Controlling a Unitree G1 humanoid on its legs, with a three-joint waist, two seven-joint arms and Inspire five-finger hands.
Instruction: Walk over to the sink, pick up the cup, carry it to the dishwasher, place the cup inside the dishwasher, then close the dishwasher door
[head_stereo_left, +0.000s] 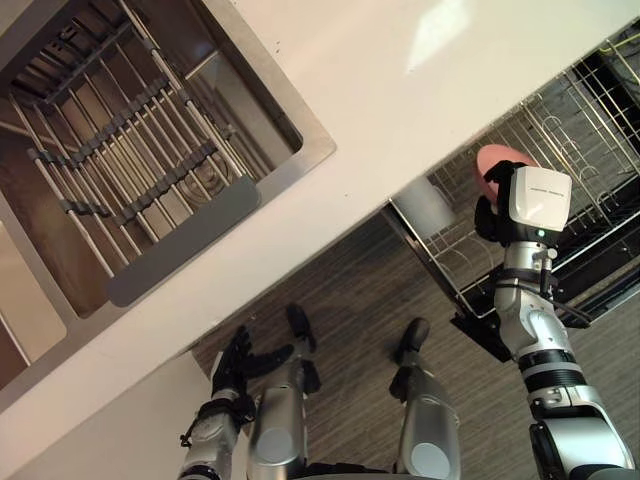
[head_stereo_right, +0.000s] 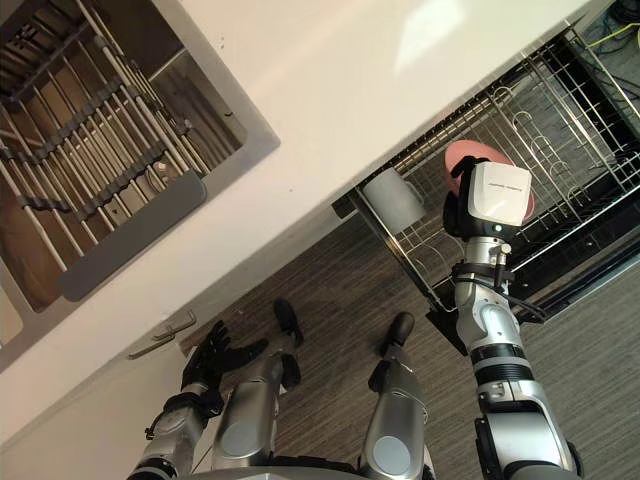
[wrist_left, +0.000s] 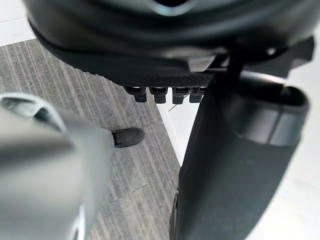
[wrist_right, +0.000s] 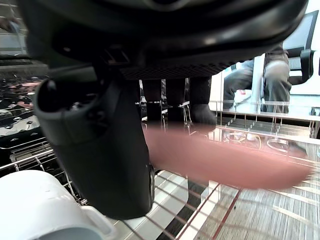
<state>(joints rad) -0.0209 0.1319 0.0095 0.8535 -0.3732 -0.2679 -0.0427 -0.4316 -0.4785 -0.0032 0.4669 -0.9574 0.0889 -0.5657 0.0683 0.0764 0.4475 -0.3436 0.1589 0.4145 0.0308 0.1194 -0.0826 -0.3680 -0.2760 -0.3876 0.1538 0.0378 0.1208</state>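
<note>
A pink bowl (head_stereo_left: 497, 160) hangs over the pulled-out wire rack (head_stereo_left: 565, 135) of the dishwasher, at the right under the counter edge. My right hand (head_stereo_left: 488, 218) is shut on it. In the right wrist view the bowl (wrist_right: 220, 160) lies between the thumb (wrist_right: 100, 145) and the fingertips (wrist_right: 202, 112), just above the rack wires. My left hand (head_stereo_left: 235, 362) hangs low at the lower left by the cabinet front, with relaxed, spread fingers and nothing in it.
A white mug (head_stereo_right: 392, 200) stands in the rack's near corner, close beside the pink bowl. The steel sink (head_stereo_left: 312, 150) with a wire drainer inside is at the upper left, set in the white countertop (head_stereo_left: 400, 90). A seated person's legs (wrist_right: 267, 75) show beyond the rack.
</note>
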